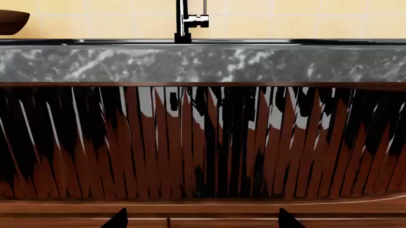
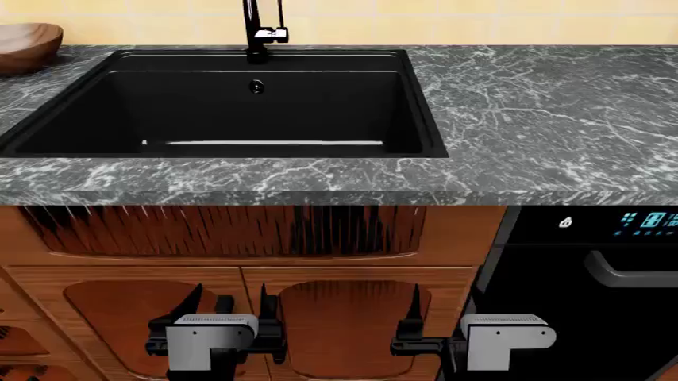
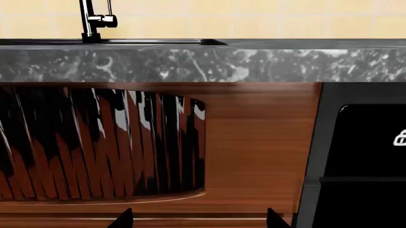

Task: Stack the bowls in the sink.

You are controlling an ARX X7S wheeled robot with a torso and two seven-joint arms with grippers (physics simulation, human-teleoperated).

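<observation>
Head view looks down on a dark marble counter (image 2: 529, 111) with the sink (image 2: 418, 103) set into its left half, the faucet (image 2: 260, 32) standing at the sink's back rim and cut off by the frame above. A small overflow hole (image 2: 256, 86) shows on the back wall of the basin. Only one bowl can be seen: the brown wood-grain bowl (image 2: 27, 45) sits on the counter at its far left corner, left of the sink, partly cut by the frame edge; the left wrist view catches just a sliver of it (image 1: 13, 21). The white bowl does not show in any view, and the near part of the basin floor is hidden behind the front rim.

Both arms hang low in front of the wooden cabinet doors (image 2: 350, 317), below the counter's front edge. The left gripper (image 2: 235, 313) and the right gripper (image 2: 437, 317) each have their fingers spread apart with nothing between them; in the wrist views only dark fingertips (image 1: 117, 219) (image 3: 123, 218) poke into frame. A black appliance (image 2: 593, 262) stands under the counter's right part.
</observation>
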